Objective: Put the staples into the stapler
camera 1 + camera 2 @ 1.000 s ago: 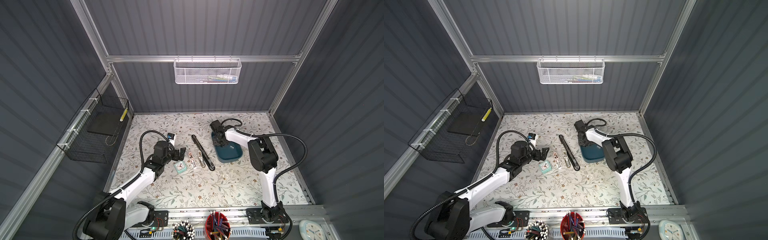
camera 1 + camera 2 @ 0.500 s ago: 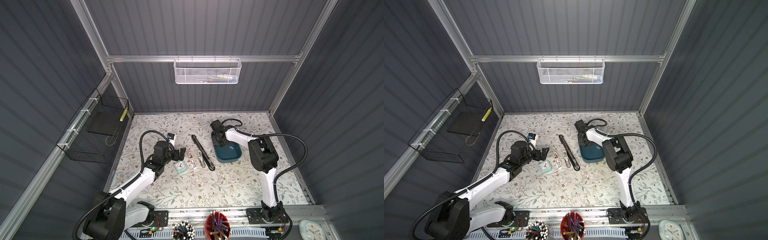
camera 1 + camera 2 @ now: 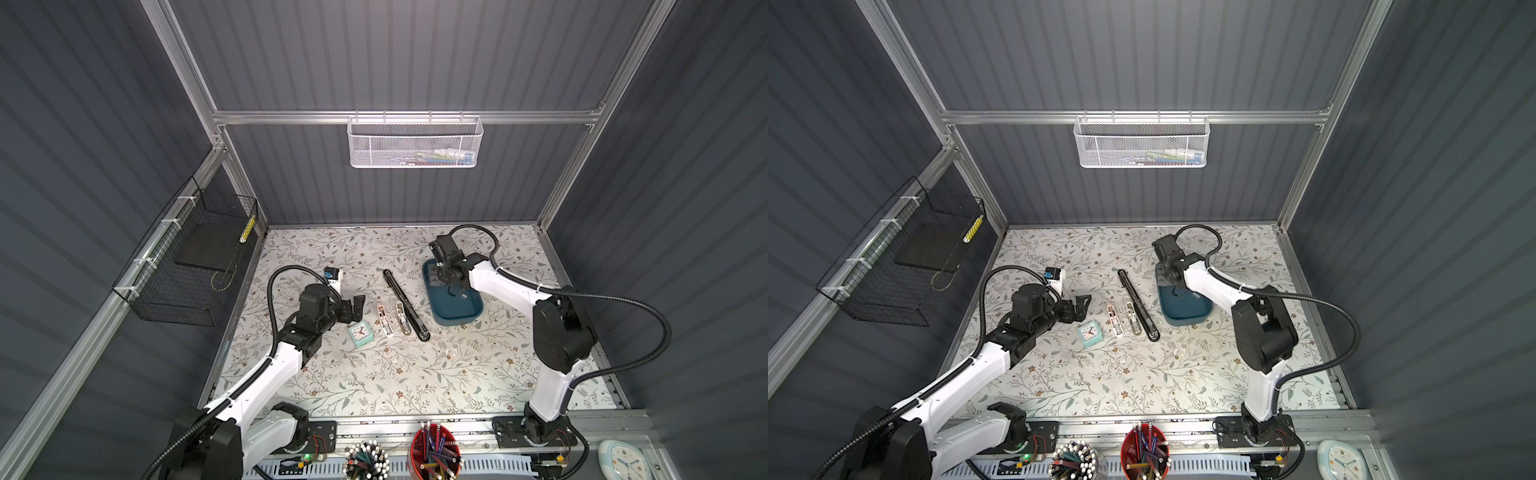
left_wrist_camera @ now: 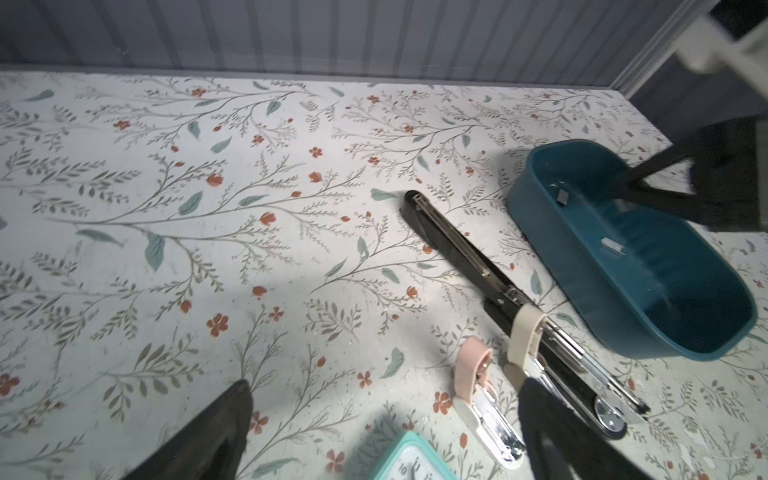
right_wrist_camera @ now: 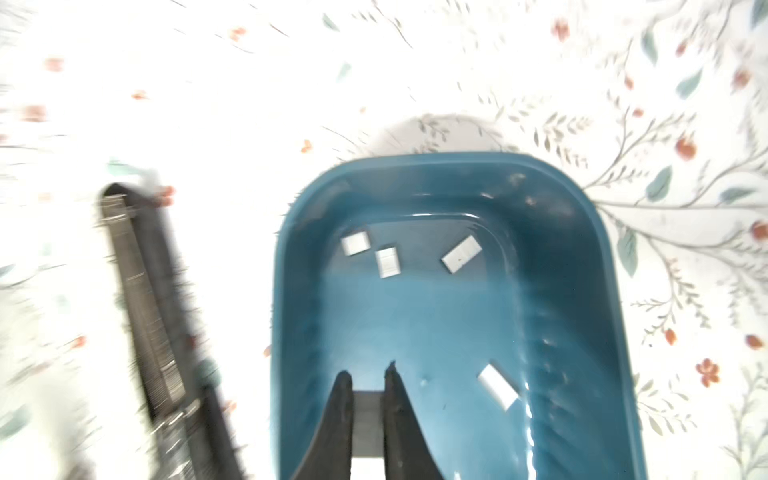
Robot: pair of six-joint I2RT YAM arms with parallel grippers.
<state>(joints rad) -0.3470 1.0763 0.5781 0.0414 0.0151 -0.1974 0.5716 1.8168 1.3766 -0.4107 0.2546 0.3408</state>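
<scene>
Several staples (image 5: pixel 387 262) lie loose as small grey strips in the blue tray (image 5: pixel 415 160). My right gripper (image 5: pixel 368 376) is above the tray (image 3: pixel 453 322), shut on one grey staple strip (image 5: pixel 366 419). A long black stapler (image 3: pixel 405 303) lies open on the floral mat left of the tray. Beside it lie a small beige stapler (image 3: pixel 402 318) and a small pink stapler (image 3: pixel 384 319). My left gripper (image 3: pixel 356 308) hovers open just left of them, holding nothing; in its wrist view the pink stapler (image 4: pixel 478 386) lies between the fingers.
A teal clock (image 3: pixel 360 333) sits by the left gripper. Two pencil cups (image 3: pixel 434 455) stand at the front edge. A black wire basket (image 3: pixel 187 266) hangs on the left wall, a white mesh basket (image 3: pixel 415 143) on the back wall.
The right gripper's jaws have closed onto a staple strip in the tray. The left arm has moved slightly to the left.
</scene>
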